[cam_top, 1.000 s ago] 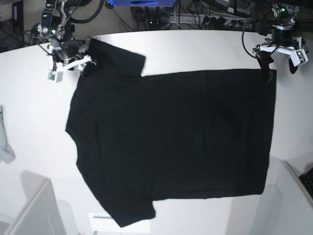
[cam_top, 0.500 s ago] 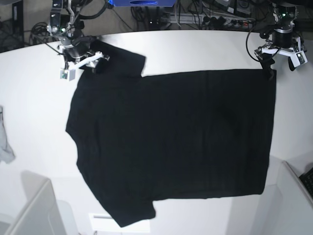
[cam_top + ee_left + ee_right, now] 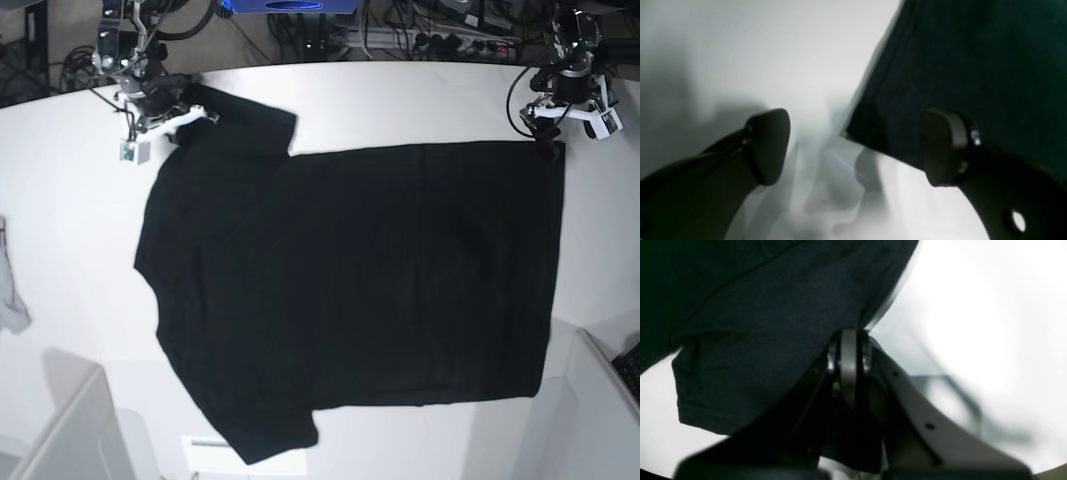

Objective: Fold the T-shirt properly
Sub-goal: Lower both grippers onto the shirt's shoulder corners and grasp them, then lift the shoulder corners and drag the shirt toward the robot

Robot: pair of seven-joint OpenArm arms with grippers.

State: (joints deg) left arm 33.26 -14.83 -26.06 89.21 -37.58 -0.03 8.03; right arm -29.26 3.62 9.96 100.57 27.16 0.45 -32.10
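The black T-shirt (image 3: pixel 350 290) lies spread flat on the white table (image 3: pixel 400 100), plain side up, sleeves toward the left. My right gripper (image 3: pixel 178 120) is at the far sleeve, top left in the base view. In the right wrist view it (image 3: pixel 848 350) is shut, with the sleeve cloth (image 3: pixel 756 323) pinched at its tips. My left gripper (image 3: pixel 560 128) is at the far hem corner, top right. In the left wrist view it (image 3: pixel 857 146) is open, and the corner of the T-shirt (image 3: pixel 973 66) lies on the table between the fingers (image 3: pixel 768 146).
A small pale grey cloth scrap (image 3: pixel 10 290) lies at the table's left edge. White box-like shapes stand at the lower left (image 3: pixel 70 430) and lower right (image 3: pixel 600 400). Cables and a power strip (image 3: pixel 440 40) run behind the table.
My right gripper has closed on the sleeve. My left gripper has come down toward the hem corner. The shirt's body has not moved.
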